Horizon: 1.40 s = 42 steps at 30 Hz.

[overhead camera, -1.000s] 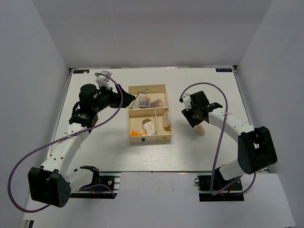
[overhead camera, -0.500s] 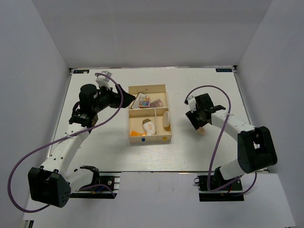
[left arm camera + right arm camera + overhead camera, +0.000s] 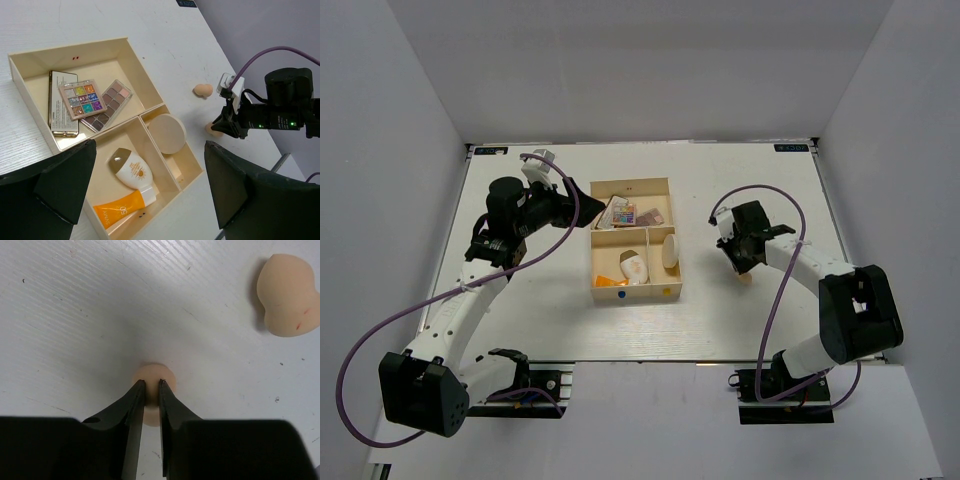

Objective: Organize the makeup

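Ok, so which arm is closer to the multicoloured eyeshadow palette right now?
Left. The left fingers hover open at the tray's left edge, beside the compartment holding the multicoloured palette. The right fingers are beyond the tray's right side, pinching a peach sponge on the table.

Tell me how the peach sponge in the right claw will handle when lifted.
The peach egg-shaped sponge probably squashes easily: the right claw pinches it to a narrow gap. It looks light, likely springing back on release. Rounded like the other sponge, it may roll if dropped.

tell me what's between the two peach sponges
Only bare table, in the right wrist view, separates the pinched sponge in the right pincer from the loose sponge.
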Tool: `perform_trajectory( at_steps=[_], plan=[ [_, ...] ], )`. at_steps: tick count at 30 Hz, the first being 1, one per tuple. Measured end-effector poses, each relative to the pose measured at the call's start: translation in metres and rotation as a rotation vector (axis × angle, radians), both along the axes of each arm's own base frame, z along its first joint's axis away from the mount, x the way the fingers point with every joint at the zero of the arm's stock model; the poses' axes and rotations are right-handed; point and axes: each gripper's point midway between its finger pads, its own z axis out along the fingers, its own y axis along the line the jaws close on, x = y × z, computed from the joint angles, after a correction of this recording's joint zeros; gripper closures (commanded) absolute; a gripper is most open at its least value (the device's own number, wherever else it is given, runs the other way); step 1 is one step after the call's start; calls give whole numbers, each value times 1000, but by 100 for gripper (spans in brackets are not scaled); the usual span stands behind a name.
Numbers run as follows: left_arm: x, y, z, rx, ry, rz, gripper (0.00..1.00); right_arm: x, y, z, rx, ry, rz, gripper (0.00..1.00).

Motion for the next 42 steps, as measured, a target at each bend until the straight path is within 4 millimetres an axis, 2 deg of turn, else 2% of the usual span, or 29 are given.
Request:
perform_trajectory(
  at_steps=[5, 10, 14, 19, 23, 25, 29, 32, 33, 36, 40, 42],
  plan=[
    [0, 0, 1, 0, -2, -2, 2, -1, 2, -1, 11, 5, 11, 94],
    [-1, -1, 1, -2, -3, -5, 2, -10, 14, 12, 83, 11, 67, 96],
    [-1, -1, 2, -2, -4, -6, 2, -13, 42, 50, 213, -25, 164, 95],
    [-1, -1, 2, -2, -5, -5, 2, -9, 96, 114, 403, -125, 338, 95],
    [-1, 0, 2, -2, -7, -5, 2, -16, 133, 136, 498, -125, 454, 93],
    [-1, 0, 2, -3, -8, -4, 2, -17, 149, 139, 526, -104, 494, 92],
    [0, 0, 3, -3, -9, -4, 2, -14, 172, 132, 552, -46, 535, 87],
    [0, 0, 3, -3, -11, -4, 2, -13, 185, 125, 555, -10, 556, 79],
    [0, 0, 3, -3, -11, -4, 2, -14, 188, 121, 553, 3, 563, 72],
    [0, 0, 3, -3, -11, -4, 2, -18, 196, 109, 542, 43, 580, 60],
    [0, 0, 3, -3, -11, -4, 2, -25, 201, 100, 524, 73, 597, 50],
    [0, 0, 3, -3, -10, -4, 2, -26, 202, 100, 522, 72, 604, 48]
  ],
)
